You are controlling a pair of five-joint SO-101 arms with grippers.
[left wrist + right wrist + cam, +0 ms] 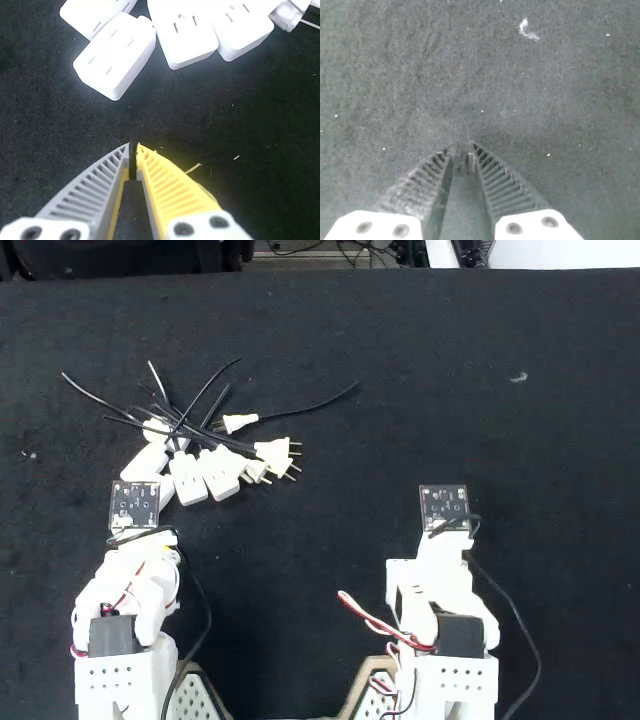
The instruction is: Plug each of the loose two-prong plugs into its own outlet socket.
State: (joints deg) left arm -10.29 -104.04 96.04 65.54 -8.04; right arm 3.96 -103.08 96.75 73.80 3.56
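**Two arms low, no plug seated yet**

Most of the black table point(400, 340) lies bare, and the work is gathered toward its far left. The left arm point(128, 605) and right arm point(440, 600) sit folded at the near edge, well apart from each other. Judging by the heap, the task is at its start. No plug looks seated in a socket, and neither gripper carries anything.

The white sockets point(205, 478) lie bunched side by side just beyond the left arm, several touching, with slots facing up in the left wrist view. The left gripper point(134, 148) hangs just short of the nearest socket point(116, 55), jaws pressed together with nothing between them. The right gripper point(461, 151) points at bare cloth, jaws likewise together and empty.

The plugs point(276, 454) lie along the heap's right and far sides. Their black cords point(195, 400) fan away from the arms and cross one another over the sockets.

The next move probably calls for parting one pair of jaws and taking a plug by its body. A plug on the heap's right fringe looks the freest. The tangled cords may drag neighbours along. The crowded sockets would likely slide when pushed, so one may need steadying. The right arm also has far to travel.

A pale fleck point(517, 377) lies on the cloth at far right, out of the way.
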